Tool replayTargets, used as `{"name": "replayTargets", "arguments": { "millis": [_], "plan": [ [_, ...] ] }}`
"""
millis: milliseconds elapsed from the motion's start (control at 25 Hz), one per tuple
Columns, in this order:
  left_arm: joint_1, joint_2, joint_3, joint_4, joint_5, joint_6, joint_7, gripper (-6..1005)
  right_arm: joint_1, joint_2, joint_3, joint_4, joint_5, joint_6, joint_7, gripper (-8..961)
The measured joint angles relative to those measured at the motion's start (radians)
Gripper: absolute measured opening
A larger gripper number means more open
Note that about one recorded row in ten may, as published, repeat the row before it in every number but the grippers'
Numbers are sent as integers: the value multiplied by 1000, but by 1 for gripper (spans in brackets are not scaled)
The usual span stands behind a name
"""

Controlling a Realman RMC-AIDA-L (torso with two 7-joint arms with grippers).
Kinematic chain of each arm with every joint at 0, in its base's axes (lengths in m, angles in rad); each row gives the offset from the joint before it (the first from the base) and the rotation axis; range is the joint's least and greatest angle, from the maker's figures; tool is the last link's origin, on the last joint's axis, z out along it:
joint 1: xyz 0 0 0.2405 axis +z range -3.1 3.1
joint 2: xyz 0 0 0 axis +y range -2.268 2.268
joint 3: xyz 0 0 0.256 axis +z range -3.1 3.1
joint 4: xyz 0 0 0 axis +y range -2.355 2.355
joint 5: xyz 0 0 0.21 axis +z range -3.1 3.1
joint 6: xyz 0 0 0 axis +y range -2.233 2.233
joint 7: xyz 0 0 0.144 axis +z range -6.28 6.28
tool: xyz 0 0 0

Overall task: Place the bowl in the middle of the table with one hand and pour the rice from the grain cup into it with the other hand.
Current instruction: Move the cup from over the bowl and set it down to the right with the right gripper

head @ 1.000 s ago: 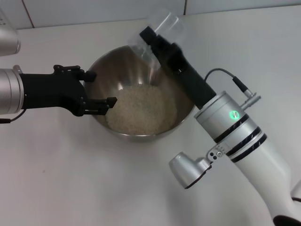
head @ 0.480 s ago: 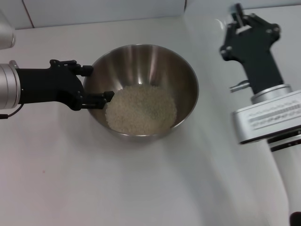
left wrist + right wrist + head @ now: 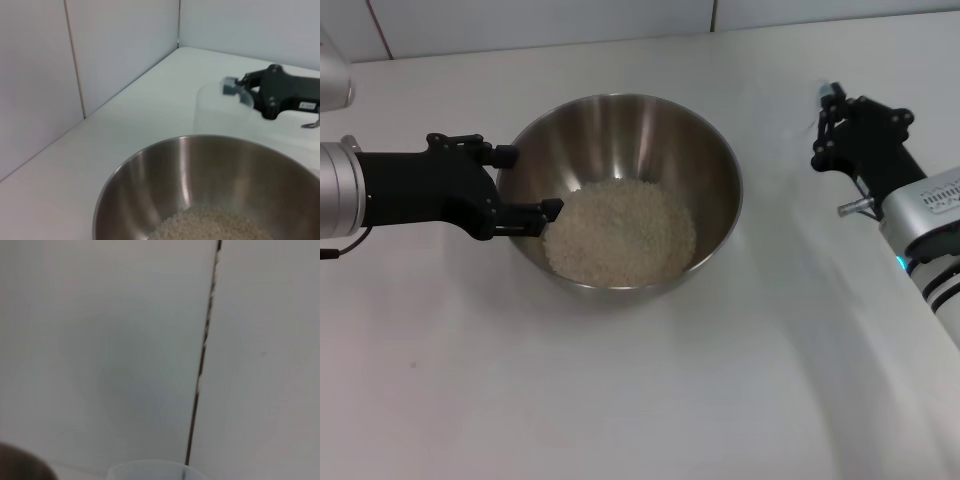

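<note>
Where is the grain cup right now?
The grain cup is held upright at the right gripper, over the table on the robot's right, clear of the bowl.

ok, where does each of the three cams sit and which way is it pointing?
Head: up high, looking down at the table; bowl of rice centre, left gripper at its rim, right gripper off to the side.
Left wrist: by the rim, facing across the bowl at the cup; own fingers unseen.
Right wrist: facing the wall, cup rim at the edge.
Shared: bowl, cup.
</note>
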Motion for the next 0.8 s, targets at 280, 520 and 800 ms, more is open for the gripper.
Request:
{"name": "replayTargets", "arguments": {
  "millis": [280, 520, 800],
  "plan": [
    [-3, -2, 8, 8, 0, 3, -5, 826, 44, 0, -1, -14, -1, 157, 9, 6],
    [-6, -2, 9, 10, -4, 3, -6, 826, 49, 1, 1, -17, 0, 204, 42, 17],
    [-7, -3, 14, 11, -6, 0, -8, 827, 24, 3, -8, -8, 0, 204, 68, 166]
  ]
}}
